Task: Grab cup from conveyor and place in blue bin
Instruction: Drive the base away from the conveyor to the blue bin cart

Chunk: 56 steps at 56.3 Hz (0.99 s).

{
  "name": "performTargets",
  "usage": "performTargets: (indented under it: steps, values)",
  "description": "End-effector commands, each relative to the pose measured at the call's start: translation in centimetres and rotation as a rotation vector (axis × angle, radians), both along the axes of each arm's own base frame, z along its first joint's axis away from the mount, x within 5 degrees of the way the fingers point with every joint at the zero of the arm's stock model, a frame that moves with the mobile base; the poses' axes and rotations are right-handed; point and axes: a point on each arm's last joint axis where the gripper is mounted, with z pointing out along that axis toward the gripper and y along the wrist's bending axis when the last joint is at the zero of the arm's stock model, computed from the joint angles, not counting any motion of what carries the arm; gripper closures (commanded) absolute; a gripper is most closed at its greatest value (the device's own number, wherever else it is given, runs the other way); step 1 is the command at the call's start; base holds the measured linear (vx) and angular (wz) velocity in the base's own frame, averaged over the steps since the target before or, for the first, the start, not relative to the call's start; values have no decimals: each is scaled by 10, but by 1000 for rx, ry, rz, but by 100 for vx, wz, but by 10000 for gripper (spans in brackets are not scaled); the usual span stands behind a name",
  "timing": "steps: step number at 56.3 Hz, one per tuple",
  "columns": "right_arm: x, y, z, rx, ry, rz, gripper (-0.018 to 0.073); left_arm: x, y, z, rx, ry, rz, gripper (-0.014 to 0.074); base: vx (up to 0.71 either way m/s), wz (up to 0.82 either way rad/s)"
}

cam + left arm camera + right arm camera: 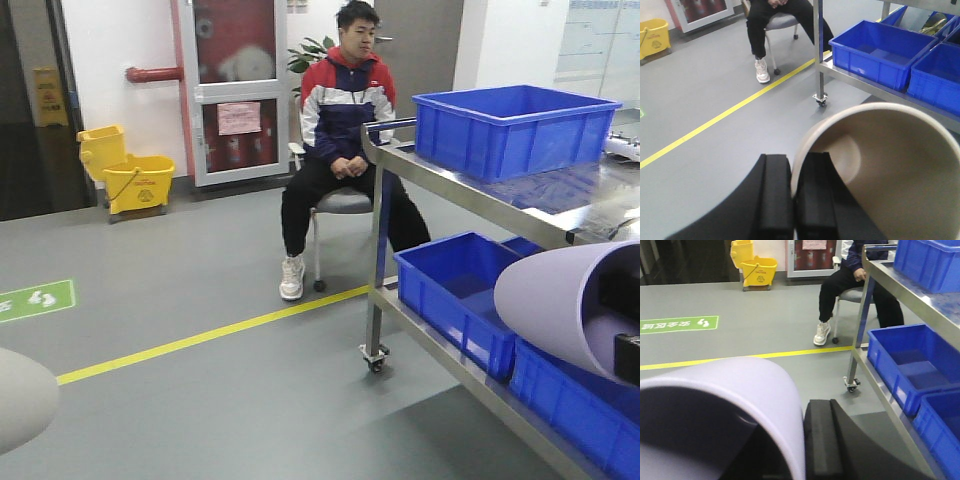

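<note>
A smooth, round cream cup is pinched at its rim between the black pads of the left jaws, one pad inside and one outside. A matte lavender cup is clamped by the right jaws, one pad seen against its outer wall. The blue bin, deep and glossy, is set on the steel worktop. A seated man is seen by the worktop's far end.

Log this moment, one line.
left gripper shut on cream cup | right gripper shut on lavender cup | blue bin on steel cart top
</note>
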Motion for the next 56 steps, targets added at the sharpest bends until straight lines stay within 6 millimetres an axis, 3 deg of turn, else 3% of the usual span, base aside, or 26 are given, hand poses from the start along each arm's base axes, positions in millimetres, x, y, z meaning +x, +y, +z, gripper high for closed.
performTargets:
  steps: [1, 29, 56]
  values:
    - [-3, -1, 19, 32, -124, -2, 568, 1, -1, 16, -38, -104, 5, 603, 38, -19]
    - [-3, -1, 19, 32, -124, -2, 568, 1, -1, 16, -38, -104, 5, 603, 33, -32]
    - [-3, -1, 19, 32, -124, -2, 568, 1, -1, 16, -38, -104, 5, 603, 26, -62]
